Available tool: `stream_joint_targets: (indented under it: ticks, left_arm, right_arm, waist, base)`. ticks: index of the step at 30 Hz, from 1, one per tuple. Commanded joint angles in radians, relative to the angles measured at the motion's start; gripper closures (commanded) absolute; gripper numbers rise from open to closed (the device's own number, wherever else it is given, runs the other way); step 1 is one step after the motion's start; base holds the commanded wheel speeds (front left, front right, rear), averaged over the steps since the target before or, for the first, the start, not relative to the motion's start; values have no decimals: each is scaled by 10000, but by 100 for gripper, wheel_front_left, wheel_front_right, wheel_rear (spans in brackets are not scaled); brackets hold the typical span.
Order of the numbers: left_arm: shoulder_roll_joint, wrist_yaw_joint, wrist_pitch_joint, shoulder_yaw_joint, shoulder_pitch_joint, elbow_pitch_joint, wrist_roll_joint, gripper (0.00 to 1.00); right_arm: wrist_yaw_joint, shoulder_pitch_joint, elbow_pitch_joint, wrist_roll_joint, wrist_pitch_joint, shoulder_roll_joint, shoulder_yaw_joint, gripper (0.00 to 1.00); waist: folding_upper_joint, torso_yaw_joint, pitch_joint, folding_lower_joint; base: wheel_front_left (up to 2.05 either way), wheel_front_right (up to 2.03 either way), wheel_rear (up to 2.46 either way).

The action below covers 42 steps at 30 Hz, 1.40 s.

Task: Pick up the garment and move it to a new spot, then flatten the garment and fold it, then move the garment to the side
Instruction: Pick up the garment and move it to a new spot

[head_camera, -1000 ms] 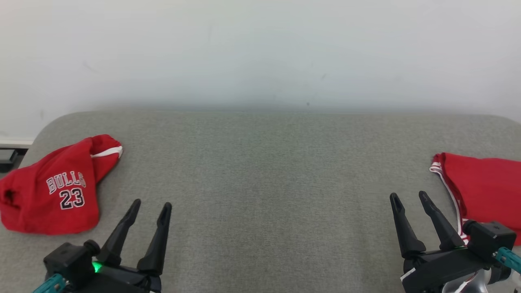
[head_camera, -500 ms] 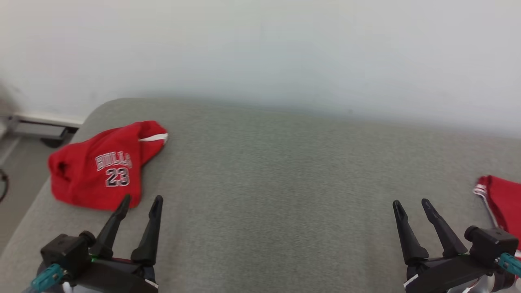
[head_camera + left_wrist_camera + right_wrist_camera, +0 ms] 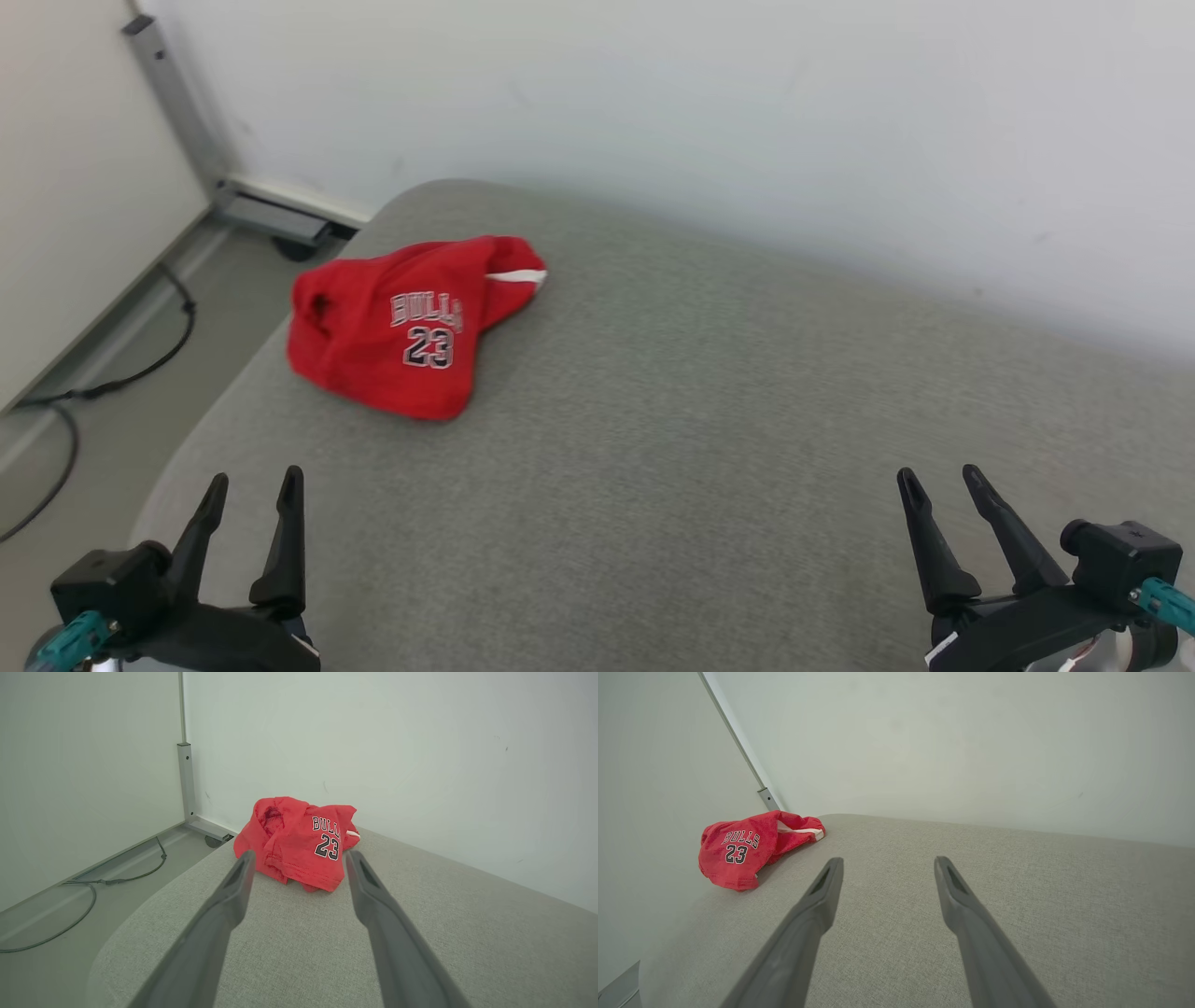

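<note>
head: garment (image 3: 401, 327) bunched at 10 o'clock on pad (image 3: 700, 420), near its edge, untouched; left gripper (image 3: 254, 476) at 7, right gripper (image 3: 937, 472) at 5, both spread, empty, seemingly staged for pickup | left wrist: fingers frame garment at 12, likely picker | right wrist: garment at 9, reads "BULLS 23", white trim

Red garment (image 3: 392, 327) lettered BULLS 23 on grey table (image 3: 700, 448).
</note>
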Motion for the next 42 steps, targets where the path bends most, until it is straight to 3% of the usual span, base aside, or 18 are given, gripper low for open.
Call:
stream_joint_targets:
  ticks: [1, 8, 17, 33, 39, 42]
  left_arm:
    - [-22, 85, -57, 81, 99, -46, 26, 0]
    - [6, 503, -303, 447, 463, -345, -78, 0]
    - [56, 689, -486, 677, 782, -693, -168, 0]
    - [-210, 1033, -591, 686, 749, -654, -74, 0]
    - [-406, 761, 163, 342, -9, -230, -354, 0]
    - [-508, 341, 1369, -84, -990, 312, -678, 0]
  right_arm:
    - [-12, -40, 2, 42, -14, -14, -33, 0]
    - [-12, -457, 72, -123, 167, -17, 282, 0]
    - [-12, -817, 194, -250, 235, -14, 344, 0]
    - [-12, -1088, -399, -1810, 637, -14, 658, 0]
    - [-12, -1180, -692, -2014, 1037, -14, 860, 0]
    - [-12, -1199, -958, -2177, 1302, -15, 999, 0]
  waist:
    - [0, 735, 161, 0]
    - [0, 1009, 442, 0]
    - [0, 1098, 688, 0]
    - [0, 1156, 1074, 0]
    - [0, 1191, 1418, 0]
    - [0, 1207, 1668, 0]
  base:
    - [0, 0, 0]
    - [0, 0, 0]
    - [0, 0, 0]
    - [0, 0, 0]
    - [0, 0, 0]
    - [0, 0, 0]
